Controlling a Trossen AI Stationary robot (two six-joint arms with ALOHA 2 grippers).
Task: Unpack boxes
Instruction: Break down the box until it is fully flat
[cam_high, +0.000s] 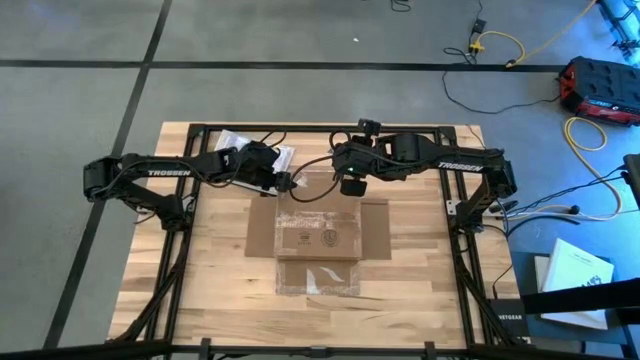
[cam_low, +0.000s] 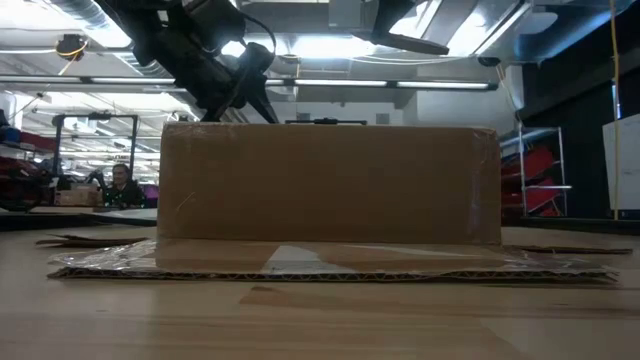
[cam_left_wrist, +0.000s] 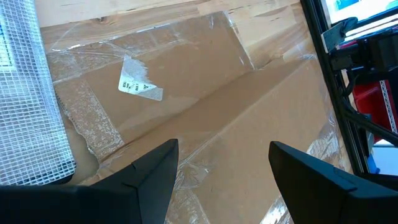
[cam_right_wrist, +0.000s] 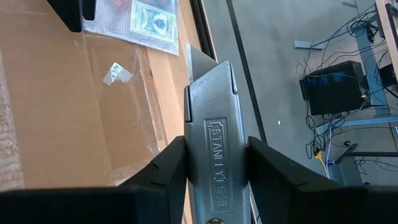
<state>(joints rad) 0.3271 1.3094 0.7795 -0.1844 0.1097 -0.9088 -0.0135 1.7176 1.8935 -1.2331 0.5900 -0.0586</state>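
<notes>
While its flaps lie spread flat on the wooden surface (cam_high: 200, 290), the cardboard box (cam_high: 318, 238) sits mid-table, its closed body's long axis running across between the two arms. The left claw (cam_left_wrist: 221, 177) hovers released, fingers apart, over the box's far left corner, just beside a clear plastic bag (cam_high: 240, 145). The right claw (cam_right_wrist: 216, 168) is clenched on a grey Stanley utility knife (cam_right_wrist: 214, 130), blade tip aimed past the box's far edge. From table height, the box wall hides everything behind it; the right claw is largely cut off.
</notes>
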